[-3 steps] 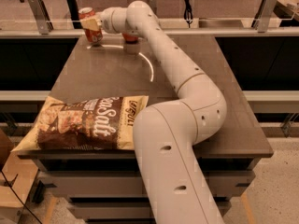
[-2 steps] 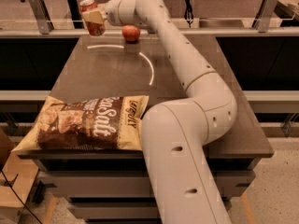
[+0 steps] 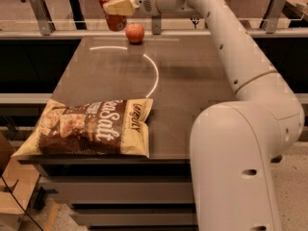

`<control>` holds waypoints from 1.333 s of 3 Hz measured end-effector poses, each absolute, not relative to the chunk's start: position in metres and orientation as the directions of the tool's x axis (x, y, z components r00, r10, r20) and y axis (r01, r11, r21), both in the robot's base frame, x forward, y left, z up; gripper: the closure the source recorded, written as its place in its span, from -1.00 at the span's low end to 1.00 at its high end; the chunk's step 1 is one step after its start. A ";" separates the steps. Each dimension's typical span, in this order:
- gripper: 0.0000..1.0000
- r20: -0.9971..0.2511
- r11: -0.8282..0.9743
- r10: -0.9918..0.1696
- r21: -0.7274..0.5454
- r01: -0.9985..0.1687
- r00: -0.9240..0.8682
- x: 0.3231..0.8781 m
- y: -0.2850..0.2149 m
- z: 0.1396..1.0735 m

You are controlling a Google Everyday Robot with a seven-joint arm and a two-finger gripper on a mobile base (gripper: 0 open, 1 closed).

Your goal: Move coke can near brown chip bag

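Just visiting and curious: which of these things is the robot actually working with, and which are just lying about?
In the job: coke can, held in the gripper above the far edge of the table; brown chip bag.
Lying about: apple.

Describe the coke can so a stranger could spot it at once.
Look to the far edge of the dark table. There the gripper holds the coke can in the air near the apple: red like it, but cylindrical and silver-topped.

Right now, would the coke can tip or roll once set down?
Held above the table's far edge in the pincer, the coke can looks rigid and cylindrical: likely steady set upright, but narrow, so a nudge could tip it rolling.
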State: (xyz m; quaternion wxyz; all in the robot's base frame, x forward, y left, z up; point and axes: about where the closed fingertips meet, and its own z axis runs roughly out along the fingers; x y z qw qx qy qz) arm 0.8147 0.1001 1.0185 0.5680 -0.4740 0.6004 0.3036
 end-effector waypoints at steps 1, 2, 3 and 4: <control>1.00 -0.970 0.366 -0.224 -0.174 -0.914 0.095 0.815 0.100 1.019; 1.00 -0.958 0.324 -0.278 -0.162 -0.932 0.070 0.797 0.105 1.004; 1.00 -0.945 0.301 -0.325 -0.137 -0.944 0.033 0.764 0.099 0.992; 1.00 -0.953 0.307 -0.304 -0.110 -0.945 0.012 0.727 0.089 0.990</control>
